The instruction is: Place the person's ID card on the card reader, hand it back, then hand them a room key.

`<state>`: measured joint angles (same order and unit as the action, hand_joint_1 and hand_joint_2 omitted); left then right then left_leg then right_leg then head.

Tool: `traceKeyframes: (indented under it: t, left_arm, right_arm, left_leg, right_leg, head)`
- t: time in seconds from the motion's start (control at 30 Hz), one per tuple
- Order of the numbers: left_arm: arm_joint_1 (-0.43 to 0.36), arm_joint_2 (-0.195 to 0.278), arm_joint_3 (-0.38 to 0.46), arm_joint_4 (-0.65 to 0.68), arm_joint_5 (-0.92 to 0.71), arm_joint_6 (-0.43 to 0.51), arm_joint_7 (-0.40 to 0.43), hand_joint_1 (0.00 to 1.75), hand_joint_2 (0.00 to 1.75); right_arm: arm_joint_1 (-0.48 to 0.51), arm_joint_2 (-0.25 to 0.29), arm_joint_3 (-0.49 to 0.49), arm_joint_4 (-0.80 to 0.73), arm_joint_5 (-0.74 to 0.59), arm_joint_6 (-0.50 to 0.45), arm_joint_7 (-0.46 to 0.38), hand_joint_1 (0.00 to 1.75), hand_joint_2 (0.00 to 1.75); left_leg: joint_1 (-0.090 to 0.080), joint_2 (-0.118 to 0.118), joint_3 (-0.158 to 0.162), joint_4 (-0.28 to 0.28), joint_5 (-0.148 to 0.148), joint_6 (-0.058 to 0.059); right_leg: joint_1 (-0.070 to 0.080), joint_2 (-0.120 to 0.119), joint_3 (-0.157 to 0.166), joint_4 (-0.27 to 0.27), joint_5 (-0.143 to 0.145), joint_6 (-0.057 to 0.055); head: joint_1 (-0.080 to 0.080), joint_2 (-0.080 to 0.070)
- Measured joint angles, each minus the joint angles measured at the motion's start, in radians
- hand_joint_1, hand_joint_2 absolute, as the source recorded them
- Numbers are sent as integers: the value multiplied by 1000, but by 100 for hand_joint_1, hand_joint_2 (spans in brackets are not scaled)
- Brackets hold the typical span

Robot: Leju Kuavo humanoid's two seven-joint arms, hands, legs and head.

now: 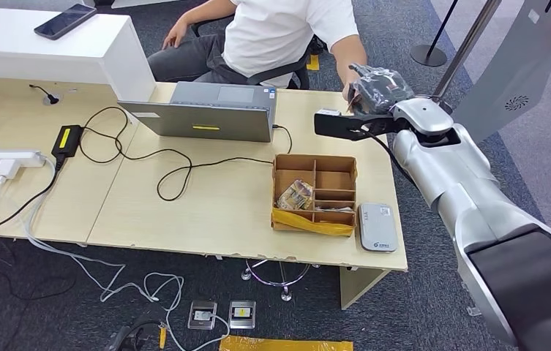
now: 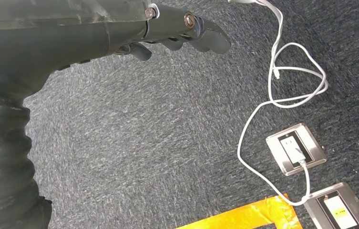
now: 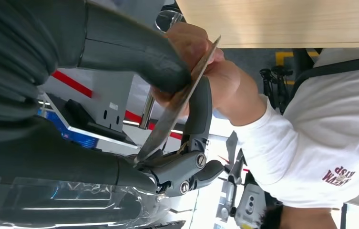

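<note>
— ID card (image 3: 177,107) location? And the left hand (image 2: 168,33)?
— Left hangs over the carpet, fingers loosely apart, holding nothing. Card reader (image 1: 377,227) lies at the desk's right end. The card is pinched in the right hand (image 1: 375,91), touching the person's hand (image 3: 201,62).

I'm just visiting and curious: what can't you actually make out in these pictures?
- Card: right wrist view shows it edge-on between the right hand and the person's hand; its face is unreadable.
- Same card in the head view: hidden behind the right hand.
- Card reader: markings too small.
- Box: contents unclear.
</note>
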<state>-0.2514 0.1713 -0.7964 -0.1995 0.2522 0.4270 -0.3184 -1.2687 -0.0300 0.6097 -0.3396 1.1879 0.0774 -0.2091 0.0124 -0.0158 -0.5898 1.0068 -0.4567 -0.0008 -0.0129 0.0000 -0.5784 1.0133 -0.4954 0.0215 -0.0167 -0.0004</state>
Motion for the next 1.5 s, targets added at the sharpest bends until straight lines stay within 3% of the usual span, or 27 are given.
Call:
traceKeyframes:
  t: [0.53, 0.67, 1.07, 1.2, 1.33, 1.5]
  left_arm:
    - [3, 0, 0, 0, -1, 10, 0, 0, 175]
    - [3, 0, 0, 0, -9, 21, 7, 0, 175]
    - [16, -1, 0, 0, 3, 42, 10, 0, 175]
    - [20, -2, 1, 0, 11, 45, 6, 0, 175]
    - [30, -2, 2, 0, 25, 48, -2, 0, 175]
    - [49, -1, 12, 0, 42, 53, -10, 0, 175]
  right_arm:
    - [-8, 6, -1, 1, -88, -175, 9, 0, 175]
    - [-25, -3, -22, -1, -139, -245, -27, 0, 175]
    - [-69, -3, -58, -24, -200, -300, -109, 0, 175]
    - [-77, 5, -75, -36, -256, -288, -148, 0, 175]
    - [-59, 8, -96, -74, -378, -192, -196, 0, 175]
    - [56, -12, -103, -192, -517, -68, -186, 0, 175]
  left_leg:
    - [0, 0, 0, 0, 0, 0]
    - [0, 0, 0, 0, 0, 0]
    - [0, 0, 0, 0, 0, -1]
    - [0, 0, 0, 0, 0, -1]
    - [0, 0, 1, 0, 0, -1]
    - [0, 1, 1, 0, 0, -1]
  right_leg:
    - [0, 0, 0, 0, 0, 0]
    - [0, 0, 0, 0, 0, 0]
    - [0, 0, 0, 0, 0, 0]
    - [0, 0, 0, 0, 0, 0]
    - [0, 0, 0, 0, 0, 0]
    - [0, 0, 1, 0, 0, 0]
  head:
    - [0, 0]
    - [0, 0]
    - [0, 0]
    - [0, 0]
    - [0, 0]
    - [0, 0]
